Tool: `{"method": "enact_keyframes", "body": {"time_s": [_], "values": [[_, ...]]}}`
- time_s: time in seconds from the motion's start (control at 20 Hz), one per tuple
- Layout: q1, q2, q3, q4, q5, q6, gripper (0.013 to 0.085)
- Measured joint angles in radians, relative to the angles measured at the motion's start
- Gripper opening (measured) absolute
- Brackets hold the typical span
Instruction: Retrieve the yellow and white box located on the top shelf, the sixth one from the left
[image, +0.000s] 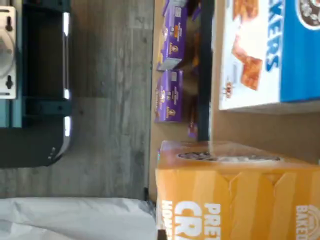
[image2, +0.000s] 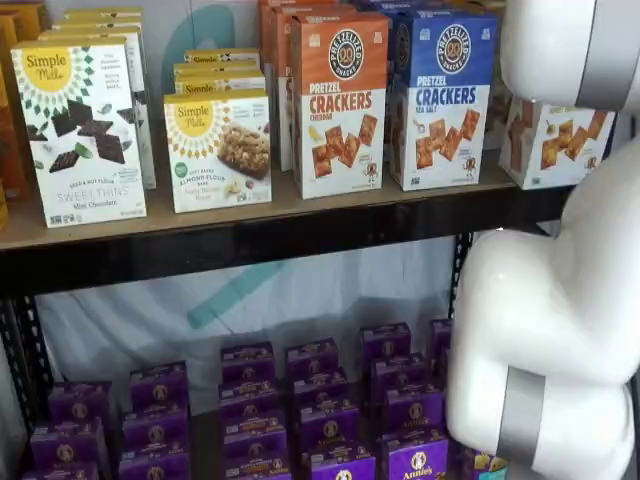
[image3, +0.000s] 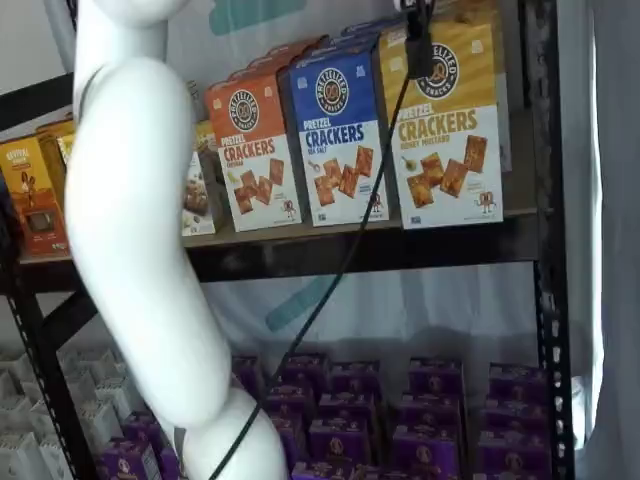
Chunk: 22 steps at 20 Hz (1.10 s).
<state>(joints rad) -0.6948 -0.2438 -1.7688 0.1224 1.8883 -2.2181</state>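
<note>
The yellow and white box (image3: 446, 125), a tall pretzel-crackers carton with a yellow upper part, a white lower part, golden-brown "CRACKERS" lettering and pictured square brown crackers, stands upright at the right end of the top shelf (image3: 400, 245), a long tan wooden board with a thick black metal front rail. Just beside it, on its left as seen from the front, stands the blue-topped crackers carton (image3: 336, 140), and next to that the orange-topped crackers carton (image3: 254, 150); all three face forward in a close row. In a shelf view the black fingers of the gripper (image3: 417, 45) hang from the top edge in front of the yellow carton's upper face, with a thin black cable (image3: 340, 270) trailing down and leftwards beside them (no gap shows between the fingers, but they are partly open). The white jointed arm (image3: 140, 240) fills the left of that view, and in both shelf views small purple boxes (image2: 330, 420) crowd the lower level. The wrist view, turned on its side, shows the yellow carton's top close up, with the blue carton beyond it.
</note>
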Motion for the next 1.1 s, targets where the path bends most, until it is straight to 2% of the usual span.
{"method": "enact_keyframes", "body": {"time_s": [0.25, 0.5, 0.65, 1.1], "values": [[-0.019, -0.076, 0.055, -0.016, 0.049, -0.022, 0.053], [-0.01, -0.142, 0.108, -0.031, 0.099, -0.016, 0.053], [0.025, -0.189, 0.15, -0.047, 0.125, 0.012, 0.053], [0.17, -0.292, 0.269, -0.074, 0.16, 0.145, 0.053]]}}
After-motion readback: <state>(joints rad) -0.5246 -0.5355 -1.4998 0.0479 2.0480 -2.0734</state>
